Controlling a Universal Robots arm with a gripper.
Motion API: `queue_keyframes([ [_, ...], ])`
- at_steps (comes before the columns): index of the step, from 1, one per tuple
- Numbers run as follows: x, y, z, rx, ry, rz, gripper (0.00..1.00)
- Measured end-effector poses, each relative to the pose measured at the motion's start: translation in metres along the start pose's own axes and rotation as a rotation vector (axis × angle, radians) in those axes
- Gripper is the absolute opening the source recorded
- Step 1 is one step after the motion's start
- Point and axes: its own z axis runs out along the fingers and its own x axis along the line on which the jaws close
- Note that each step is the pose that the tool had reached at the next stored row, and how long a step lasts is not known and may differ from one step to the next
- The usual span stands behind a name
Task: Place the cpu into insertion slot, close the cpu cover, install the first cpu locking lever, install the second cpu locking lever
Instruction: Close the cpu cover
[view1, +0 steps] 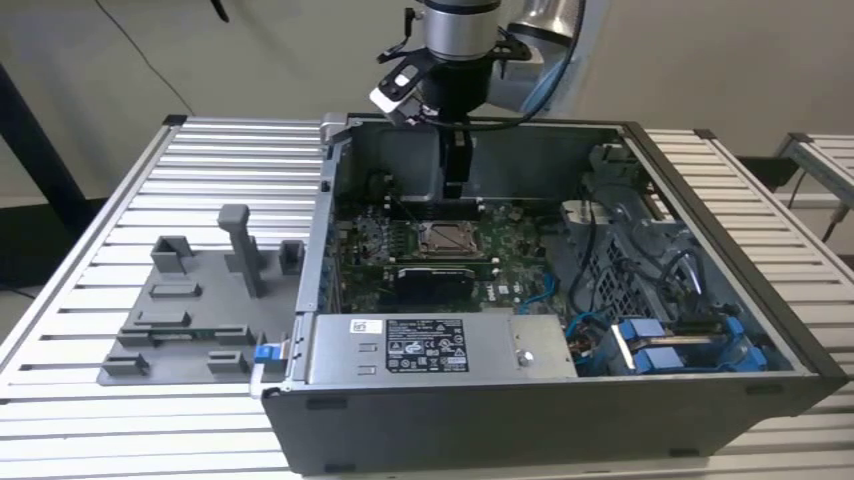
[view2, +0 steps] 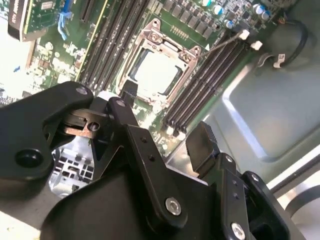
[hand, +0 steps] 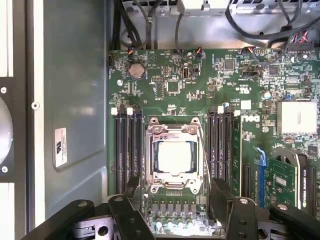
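Note:
The cpu (hand: 174, 156) lies flat in the insertion slot (hand: 151, 189) on the green motherboard, its silver top showing through the square window of the cpu cover (hand: 172, 131), which lies down over it. In the second wrist view the cpu (view2: 156, 70) and the cover (view2: 170, 42) show the same. A thin wire locking lever (hand: 204, 150) runs along one side of the socket and slants away from it over the memory slots (view2: 225, 44). My gripper (hand: 176, 190) hangs open above the socket's edge, holding nothing. In the exterior view the gripper (view1: 457, 185) hovers over the cpu (view1: 443, 237).
The open computer case (view1: 747, 260) walls in the board. A power supply (view1: 427, 345) lies along the front and cables and a blue-clipped drive bay (view1: 667, 350) at the exterior view's right. A grey fixture tray (view1: 187, 300) sits on the slatted table outside the case.

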Motion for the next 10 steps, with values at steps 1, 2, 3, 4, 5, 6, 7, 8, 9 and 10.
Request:
queue_keyframes([
  [1, 0.0, 0.0, 0.0, 0.0, -0.0001, 0.0, 0.68],
  [2, 0.0, 0.0, -0.0001, 0.0002, -0.0002, 0.0, 0.68],
  [3, 0.0, 0.0, -0.0001, 0.0002, -0.0002, 0.0, 0.68],
  [4, 0.0, 0.0, -0.0001, 0.0001, -0.0002, 0.0, 0.68],
  [5, 0.0, 0.0, -0.0001, 0.0001, -0.0002, 0.0, 0.68],
  [6, 0.0, 0.0, -0.0001, 0.0001, -0.0002, 0.0, 0.68],
  [7, 0.0, 0.0, -0.0001, 0.0003, -0.0002, 0.0, 0.66],
  [8, 0.0, 0.0, -0.0001, 0.0004, -0.0002, 0.0, 0.66],
  [9, 0.0, 0.0, -0.0001, 0.0005, -0.0002, 0.0, 0.6],
  [10, 0.0, 0.0, -0.0002, 0.0004, -0.0003, 0.0, 0.53],
])
